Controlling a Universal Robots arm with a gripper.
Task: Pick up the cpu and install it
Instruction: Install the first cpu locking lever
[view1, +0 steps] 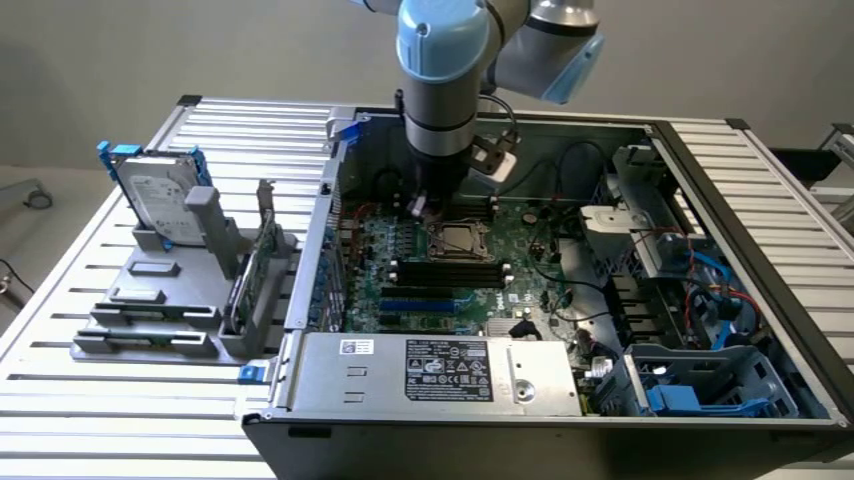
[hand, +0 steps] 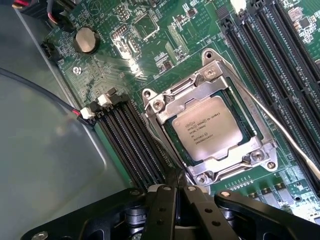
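Cataloguing first the task's own item: we find the cpu (hand: 211, 127), a small flat square chip with a dull silver-grey printed metal top, lying level inside the metal-framed motherboard socket (hand: 155, 104), its load frame around it and the thin wire lever (hand: 280, 127) running alongside. We judge the placing as done as far as these views show; whether the chip is fully seated and the lever latched we cannot tell.

Item, the black two-fingered gripper (hand: 176, 192): fingers pressed together with no gap, holding nothing, poised just beside the socket's edge and apart from the chip. In the exterior view the grey and pale blue robot arm (view1: 441, 70) reaches straight down into the case over the socket (view1: 457, 238).

Item, the green motherboard (hand: 125, 45): black memory slots (hand: 127, 135) on both sides of the socket, a round coin battery (hand: 86, 40) near one corner.

Item, the open dark computer case (view1: 747, 230): lying on its side on a ribbed aluminium table (view1: 80, 290), label-bearing grey power supply (view1: 441, 372) along the near edge.

Item, at the exterior view's left: a grey fixture rack (view1: 147, 320) holding a silver rectangular hard drive with blue bracket (view1: 158, 195) upright. A plain grey wall (view1: 134, 50) stands behind.
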